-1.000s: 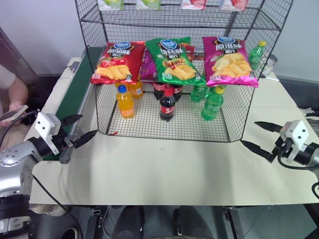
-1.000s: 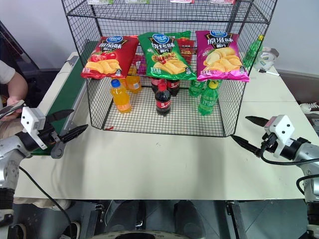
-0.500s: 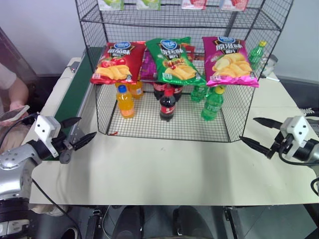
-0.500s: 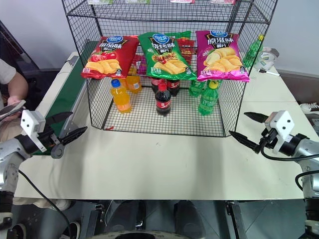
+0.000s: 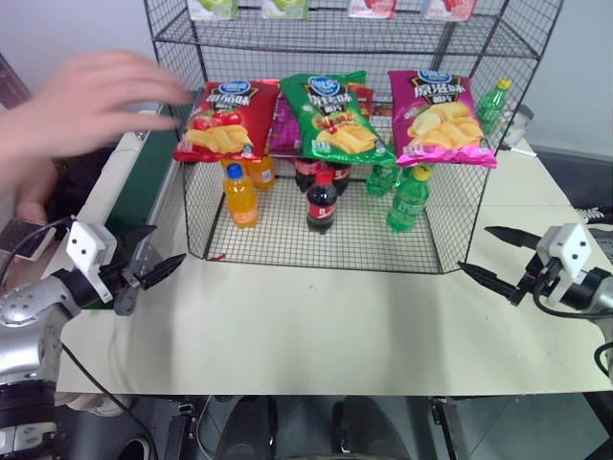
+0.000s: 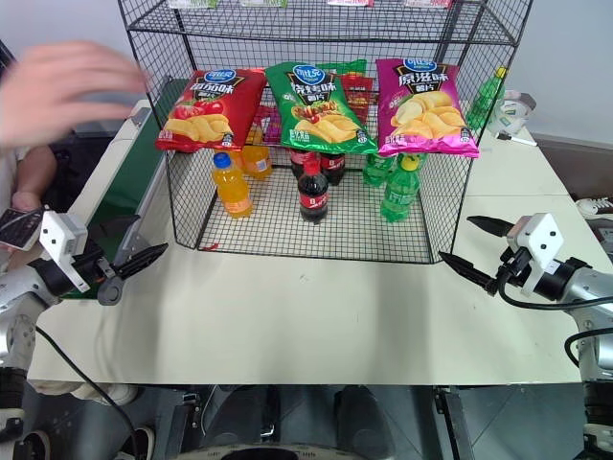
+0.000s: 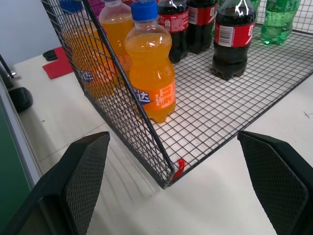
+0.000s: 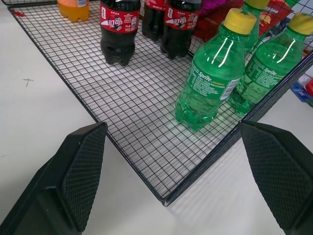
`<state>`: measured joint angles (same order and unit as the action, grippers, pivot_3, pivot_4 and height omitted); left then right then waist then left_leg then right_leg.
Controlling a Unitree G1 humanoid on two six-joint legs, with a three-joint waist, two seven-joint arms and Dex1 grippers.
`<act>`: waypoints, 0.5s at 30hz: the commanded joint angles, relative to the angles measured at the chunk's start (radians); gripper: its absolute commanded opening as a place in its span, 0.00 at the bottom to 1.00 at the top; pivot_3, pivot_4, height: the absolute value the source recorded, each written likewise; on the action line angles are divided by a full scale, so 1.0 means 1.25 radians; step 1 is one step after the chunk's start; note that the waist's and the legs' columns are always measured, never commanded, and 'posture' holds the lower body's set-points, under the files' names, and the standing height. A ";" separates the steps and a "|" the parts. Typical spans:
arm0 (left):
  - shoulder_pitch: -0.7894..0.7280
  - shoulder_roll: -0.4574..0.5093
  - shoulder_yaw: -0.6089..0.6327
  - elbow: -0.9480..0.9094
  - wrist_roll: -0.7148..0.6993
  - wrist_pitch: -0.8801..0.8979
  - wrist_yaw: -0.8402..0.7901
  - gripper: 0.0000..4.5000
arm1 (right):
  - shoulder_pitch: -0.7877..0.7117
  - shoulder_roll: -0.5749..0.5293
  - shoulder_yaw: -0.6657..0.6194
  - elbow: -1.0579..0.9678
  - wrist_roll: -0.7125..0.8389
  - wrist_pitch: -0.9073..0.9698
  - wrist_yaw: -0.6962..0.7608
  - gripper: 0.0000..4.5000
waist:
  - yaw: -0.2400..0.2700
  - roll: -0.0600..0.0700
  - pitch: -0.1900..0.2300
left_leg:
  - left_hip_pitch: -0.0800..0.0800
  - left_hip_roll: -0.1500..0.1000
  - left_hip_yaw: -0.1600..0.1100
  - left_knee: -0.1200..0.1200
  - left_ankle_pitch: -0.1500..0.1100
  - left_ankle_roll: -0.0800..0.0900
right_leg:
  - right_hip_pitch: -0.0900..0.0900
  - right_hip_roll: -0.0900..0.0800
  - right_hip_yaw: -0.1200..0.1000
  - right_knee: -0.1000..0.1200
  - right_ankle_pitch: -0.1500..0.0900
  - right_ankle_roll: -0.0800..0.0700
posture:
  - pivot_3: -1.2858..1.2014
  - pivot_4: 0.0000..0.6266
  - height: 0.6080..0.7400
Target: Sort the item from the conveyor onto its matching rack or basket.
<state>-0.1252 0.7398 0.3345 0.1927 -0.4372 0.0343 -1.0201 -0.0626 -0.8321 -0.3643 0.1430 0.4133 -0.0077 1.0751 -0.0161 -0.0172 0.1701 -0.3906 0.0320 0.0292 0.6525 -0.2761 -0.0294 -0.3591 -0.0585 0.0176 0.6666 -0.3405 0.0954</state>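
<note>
Rack (image 5: 192, 206): thin black wire grid, matt coated metal. Green crisp bag (image 5: 333, 117): glossy film, catches glare. Bottles (image 8: 213, 73): clear shiny plastic, paper-look labels. Table (image 5: 316, 326): smooth matt beige. Conveyor (image 5: 144, 182) belt: dull dark green. Finger pads (image 7: 88, 166): black, fine cross-hatch texture.

Person's hand (image 5: 81, 105) now raised, blurred, above conveyor (image 5: 144, 182).

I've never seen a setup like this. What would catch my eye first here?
Probably the black wire rack at the back of the table, with red, green and magenta crisp bags above rows of drink bottles. A person's blurred hand reaches in over the green conveyor on the left. Two open black tools, left and right, wait at the table's sides.
</note>
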 commanded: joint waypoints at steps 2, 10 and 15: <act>-0.013 0.012 0.016 -0.025 -0.008 -0.002 0.002 1.00 | -0.010 0.001 -0.006 -0.015 0.002 -0.019 -0.001 0.99 | 0.000 0.000 0.000 | 0.000 0.000 0.000 0.000 0.000 0.000 | 0.000 0.000 0.000 0.000 0.000 0.000 | 0.52 0.24 0.99; -0.012 0.011 0.018 -0.027 -0.010 0.000 0.002 1.00 | -0.014 0.000 -0.001 -0.012 -0.002 -0.026 0.001 0.99 | 0.000 0.000 0.000 | 0.000 0.000 0.000 0.000 0.000 0.000 | 0.000 0.000 0.000 0.000 0.000 0.000 | 0.52 0.24 0.99; -0.012 0.014 0.016 -0.022 -0.001 -0.009 0.001 1.00 | -0.017 -0.002 0.001 -0.007 0.001 -0.018 0.003 0.99 | 0.000 0.000 0.000 | 0.000 0.000 0.000 0.000 0.000 0.000 | 0.000 0.000 0.000 0.000 0.000 0.000 | 0.52 0.24 0.99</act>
<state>-0.1316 0.7398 0.3343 0.1924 -0.4362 0.0373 -1.0206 -0.0684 -0.8321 -0.3574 0.1433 0.4062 -0.0268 1.0762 -0.0162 -0.0172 0.1701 -0.3906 0.0320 0.0292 0.6524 -0.2761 -0.0294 -0.3591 -0.0585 0.0176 0.6666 -0.3405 0.0954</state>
